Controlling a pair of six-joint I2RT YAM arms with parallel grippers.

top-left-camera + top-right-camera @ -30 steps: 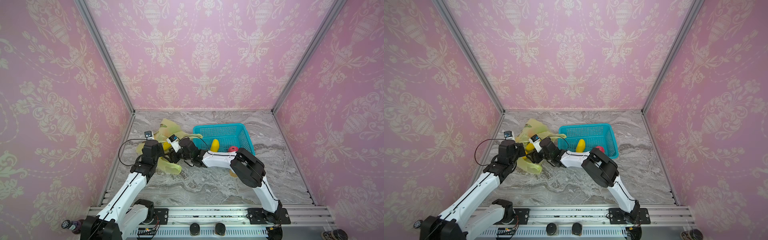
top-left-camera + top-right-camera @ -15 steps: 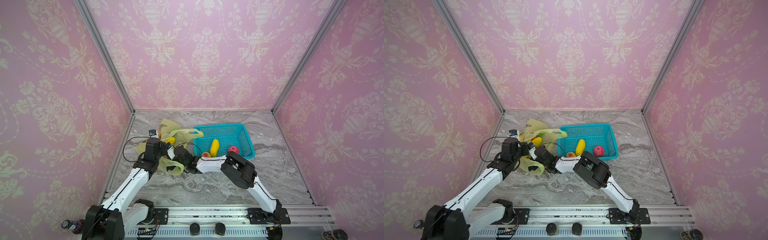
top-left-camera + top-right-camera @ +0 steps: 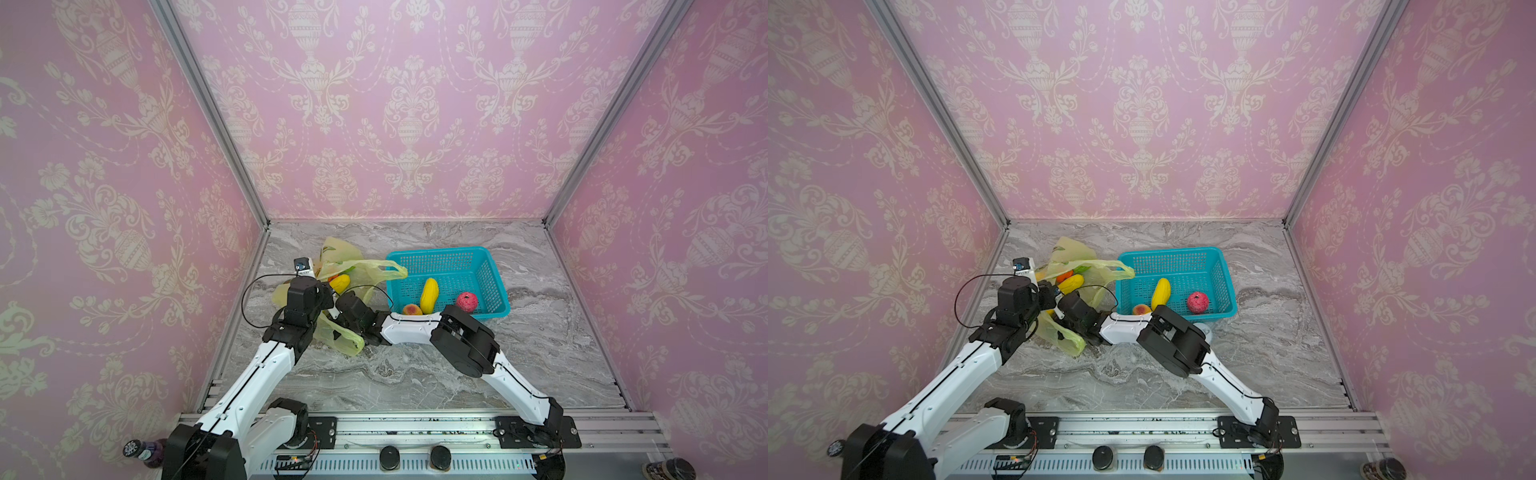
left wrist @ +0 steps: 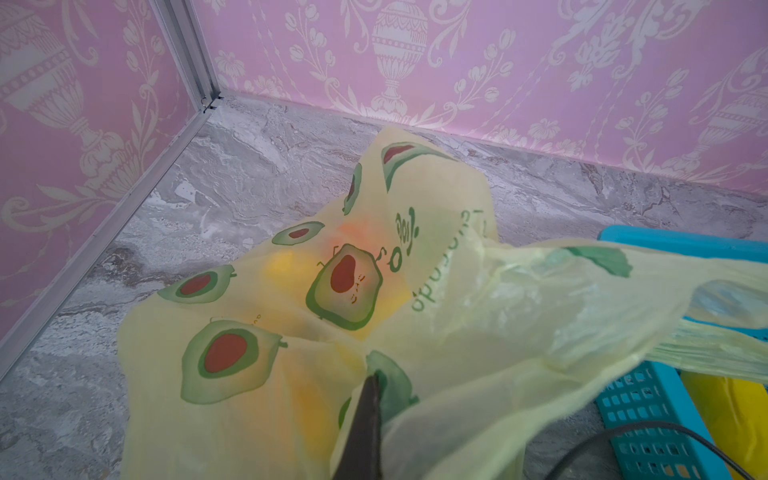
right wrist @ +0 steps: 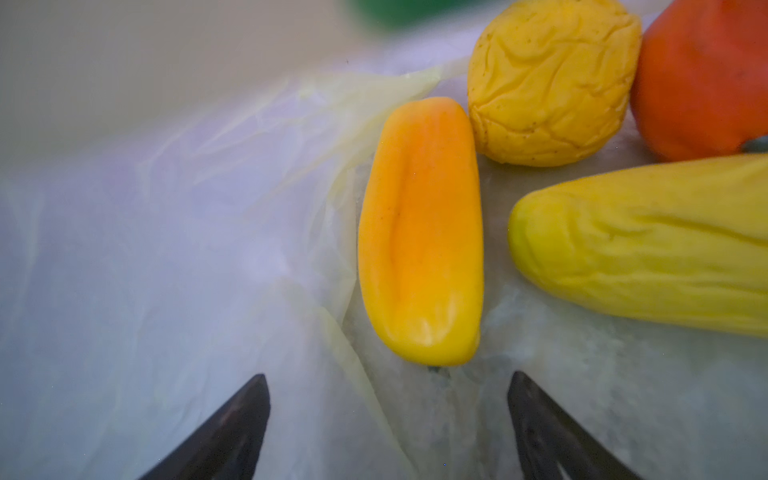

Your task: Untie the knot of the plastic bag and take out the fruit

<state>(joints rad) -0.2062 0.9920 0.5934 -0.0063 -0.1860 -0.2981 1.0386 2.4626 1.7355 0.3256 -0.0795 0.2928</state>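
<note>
Both jaws, left clamping plastic bag (image 4: 457, 291), right wide

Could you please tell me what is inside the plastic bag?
Inside the plastic bag the right wrist view shows an orange-yellow elongated fruit, a wrinkled yellow round fruit, an orange one and a long yellow one. Anything deeper is covered by film.

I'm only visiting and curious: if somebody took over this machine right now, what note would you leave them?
Left tool: shut, pinching the plastic bag.
Right tool: open, empty, in the bag's mouth, facing the orange-yellow fruit.
Done: bag open; yellow fruit, pink-red fruit and peach lie in the basket.
Left: also the round yellow fruit, orange and long yellow fruit.
</note>
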